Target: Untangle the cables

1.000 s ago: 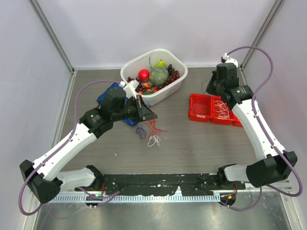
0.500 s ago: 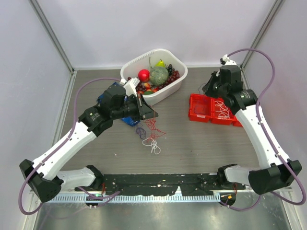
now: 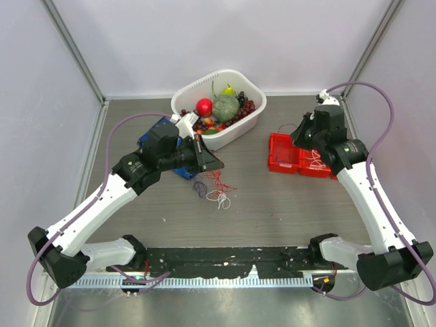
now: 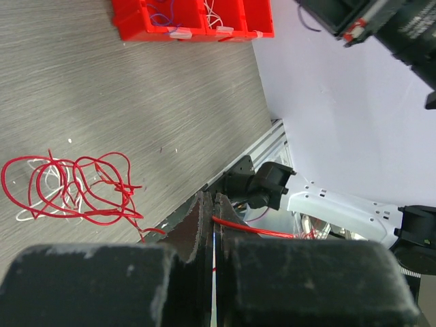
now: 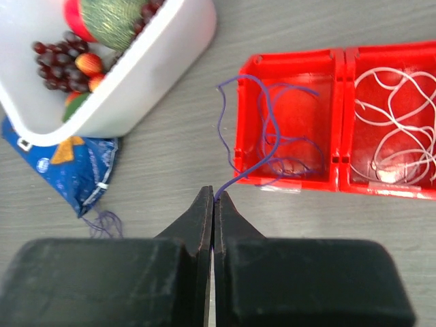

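Only from above, both arms together: left gripper (image 3: 211, 162) close over a loose red, white and purple cable bunch (image 3: 213, 191) on the grey wood-grain table (image 3: 286, 204).

Left wrist: jaws pressed together, pinching a thin red cable (image 4: 252, 230), looped ahead over white strands (image 4: 30, 214).

Right wrist: right gripper (image 5: 214, 199) clamped on a purple-blue cable (image 5: 235, 178) trailing ahead into a glossy red plastic bin (image 5: 240, 129), left compartment; thin white wires (image 5: 398, 136) coiled in the right.

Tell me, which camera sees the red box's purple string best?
Right wrist view: the purple string runs plainly from the right claw into the red box. Top view shows a faint thread; left wrist view, a scrap at its top edge.
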